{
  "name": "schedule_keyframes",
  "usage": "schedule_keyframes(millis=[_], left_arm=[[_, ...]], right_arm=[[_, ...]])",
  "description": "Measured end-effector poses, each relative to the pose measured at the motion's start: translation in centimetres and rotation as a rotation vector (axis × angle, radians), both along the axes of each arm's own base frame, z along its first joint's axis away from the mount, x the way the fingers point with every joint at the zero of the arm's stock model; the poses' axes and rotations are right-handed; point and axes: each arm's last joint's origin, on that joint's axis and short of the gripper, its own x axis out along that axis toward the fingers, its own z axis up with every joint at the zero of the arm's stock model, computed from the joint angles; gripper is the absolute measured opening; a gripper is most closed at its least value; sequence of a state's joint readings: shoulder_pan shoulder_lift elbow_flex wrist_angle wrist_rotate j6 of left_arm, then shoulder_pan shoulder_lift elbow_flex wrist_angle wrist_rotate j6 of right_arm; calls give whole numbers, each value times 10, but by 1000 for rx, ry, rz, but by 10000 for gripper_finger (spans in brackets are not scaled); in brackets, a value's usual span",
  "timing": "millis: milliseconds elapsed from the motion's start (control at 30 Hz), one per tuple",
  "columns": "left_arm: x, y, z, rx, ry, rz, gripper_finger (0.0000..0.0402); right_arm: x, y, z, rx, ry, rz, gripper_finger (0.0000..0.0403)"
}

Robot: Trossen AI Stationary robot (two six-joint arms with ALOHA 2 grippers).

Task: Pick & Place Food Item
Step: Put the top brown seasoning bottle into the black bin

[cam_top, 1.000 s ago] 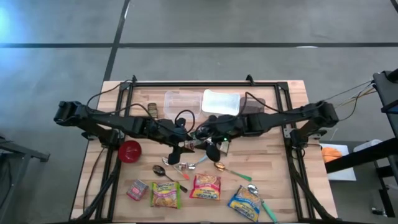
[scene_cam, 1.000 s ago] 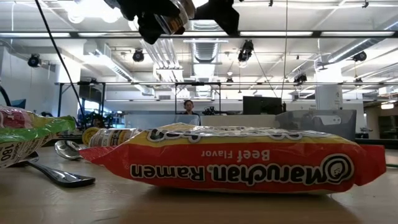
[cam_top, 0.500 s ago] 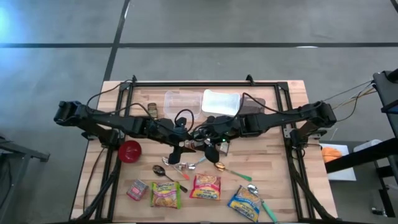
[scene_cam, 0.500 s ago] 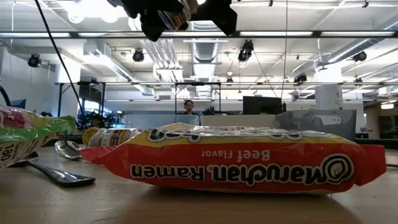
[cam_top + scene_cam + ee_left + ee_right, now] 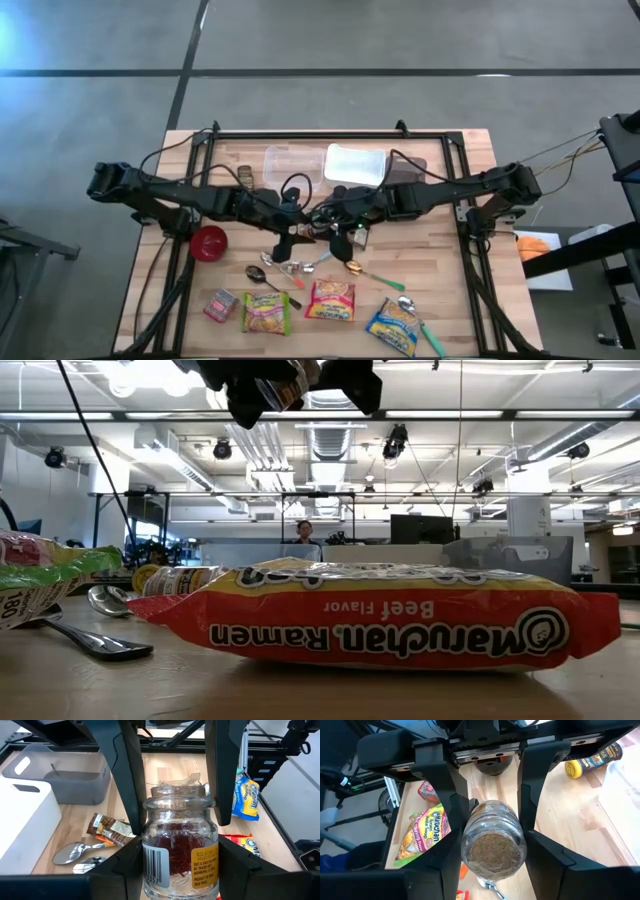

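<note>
Your glass jar (image 5: 181, 854) hangs above the middle of the table (image 5: 455, 290), off the wood, pinched between both arms. Red threads fill it, and a barcode label and a yellow label wrap its side. The left gripper (image 5: 172, 815) is clamped on the jar's body, its 2 dark fingers (image 5: 127, 780) pressed to either side of the glass. The right gripper (image 5: 492, 815) meets it from the opposite side, with its fingers (image 5: 452, 810) closed around the jar's cork-topped end, so the 2 grippers face each other at the table's centre (image 5: 310, 232).

From table height you see the jar only partly, high up among the dark gripper parts (image 5: 285, 385).

Below and in front of the jar lie several spoons (image 5: 268, 277) and a red ramen packet (image 5: 331, 300), flat on the wood. Beside it you have a green-and-yellow packet (image 5: 267, 313), a small red packet (image 5: 220, 304) and a blue-and-yellow packet (image 5: 393, 325). A red bowl (image 5: 209, 242) sits under the left arm. Toward the back edge stand a clear container (image 5: 290, 165), a white container (image 5: 355, 164) and a yellow-capped bottle (image 5: 592, 760) lying on its side.
</note>
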State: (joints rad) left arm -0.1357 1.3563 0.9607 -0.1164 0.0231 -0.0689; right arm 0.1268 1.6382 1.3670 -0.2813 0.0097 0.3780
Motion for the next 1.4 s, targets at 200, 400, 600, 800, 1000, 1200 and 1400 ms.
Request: schedule_keyframes(millis=[200, 400, 600, 800, 1000, 1200, 1400], left_arm=[[0, 0, 0, -12, -2, 6, 180], [1, -1, 2, -23, -17, -6, 282], [1, -1, 2, -58, -10, 17, 341], [1, 0, 2, -73, -1, 37, 353], [-1, 0, 2, -72, 10, 51, 354], [-10, 3, 8, -71, 21, 72, 354], [-29, 9, 20, -86, 43, 104, 354]], right_arm=[[0, 0, 0, -5, -2, 8, 169], [0, 0, 1, -2, -10, 16, 169], [0, -1, 2, -5, -8, 9, 169], [-2, -1, 2, -3, -2, 9, 169], [-7, -3, 5, -15, 17, -24, 169], [-21, -8, 13, -40, 54, -74, 169], [-44, -22, 27, -82, 101, -178, 169]])
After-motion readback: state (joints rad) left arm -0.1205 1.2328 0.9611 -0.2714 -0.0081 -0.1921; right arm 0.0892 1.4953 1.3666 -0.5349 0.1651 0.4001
